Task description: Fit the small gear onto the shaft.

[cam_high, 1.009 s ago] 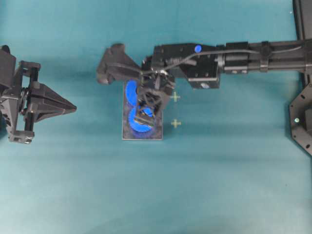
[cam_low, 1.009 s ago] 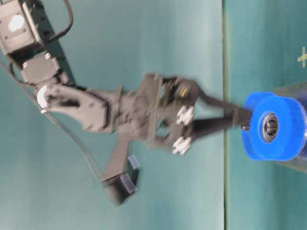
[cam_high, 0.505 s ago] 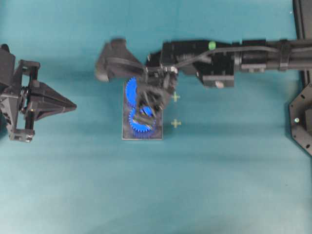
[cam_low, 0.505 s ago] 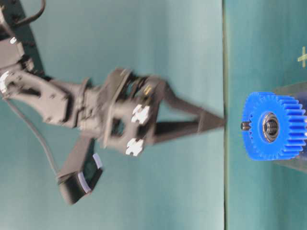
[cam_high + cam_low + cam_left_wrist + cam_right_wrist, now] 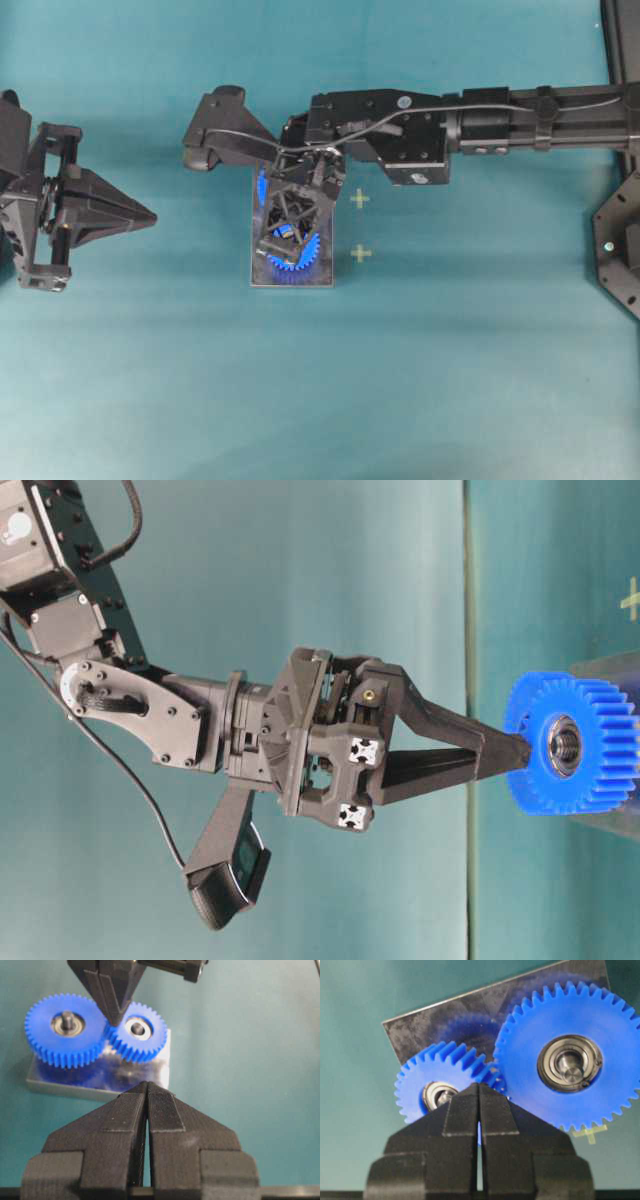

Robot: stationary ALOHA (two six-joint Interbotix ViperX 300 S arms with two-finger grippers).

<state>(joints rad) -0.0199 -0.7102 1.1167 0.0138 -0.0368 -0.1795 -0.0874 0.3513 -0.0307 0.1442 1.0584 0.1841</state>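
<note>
Closed right hand [image 5: 116, 1019] is seen tip-down at small gear [image 5: 138, 1032] rim, gear seated on plate [image 5: 95, 1082], meshed beside larger gear [image 5: 64, 1027]

Small blue gear [image 5: 137, 1030] lies flat on shaft [image 5: 136, 1027], teeth meshing

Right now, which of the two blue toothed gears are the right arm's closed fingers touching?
The smaller bright-blue plastic gear: the fingers press its rim beside where it meshes with the wider blue gear.
</note>
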